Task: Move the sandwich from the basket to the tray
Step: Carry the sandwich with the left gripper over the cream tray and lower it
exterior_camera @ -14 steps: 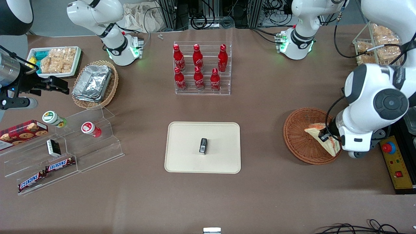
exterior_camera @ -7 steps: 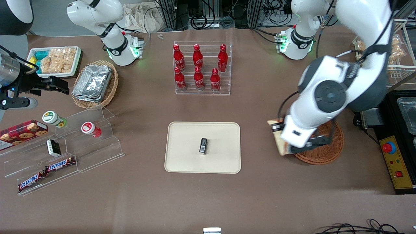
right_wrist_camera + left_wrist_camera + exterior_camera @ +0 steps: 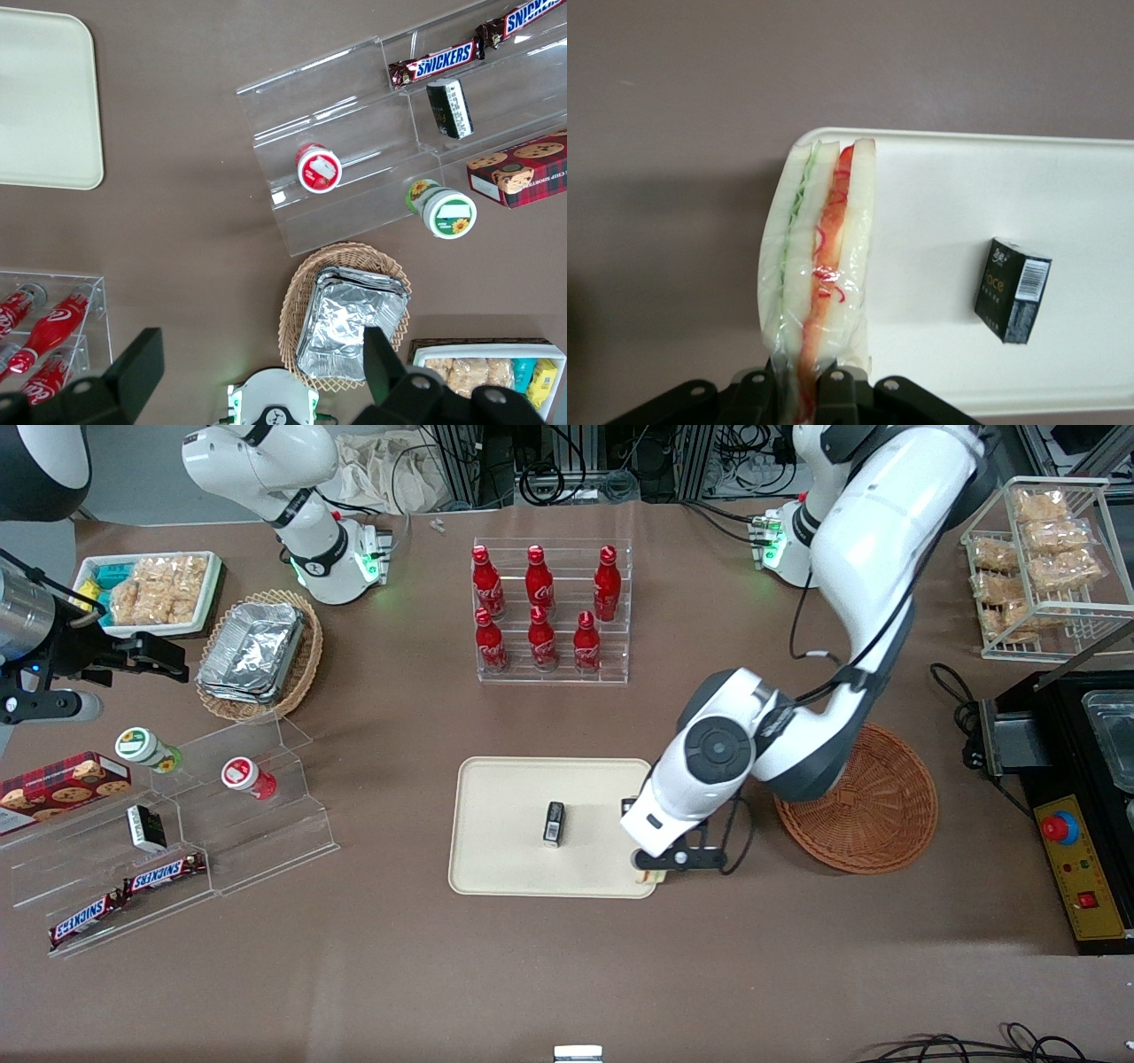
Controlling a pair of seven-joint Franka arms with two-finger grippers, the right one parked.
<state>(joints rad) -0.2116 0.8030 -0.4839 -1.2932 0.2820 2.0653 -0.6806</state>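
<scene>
Sandwich (image 3: pixel 818 274) in gripper (image 3: pixel 799 390) over tray (image 3: pixel 921 221) edge, black box (image 3: pixel 1013 289) nearby

sandwich (image 3: pixel 651 875) mostly hidden, hand (image 3: pixel 799 390) cropped

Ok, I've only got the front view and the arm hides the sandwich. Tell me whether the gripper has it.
Observer: Yes. The left wrist view shows the gripper shut on one end of the sandwich.
Operator: Give me its position over the tray.
Observer: It is over the tray's rounded corner, with the outer bread slice about at the rim. I cannot tell whether it touches.
Operator: Check the black box.
Observer: The black box lies on the tray, apart from the sandwich.
</scene>
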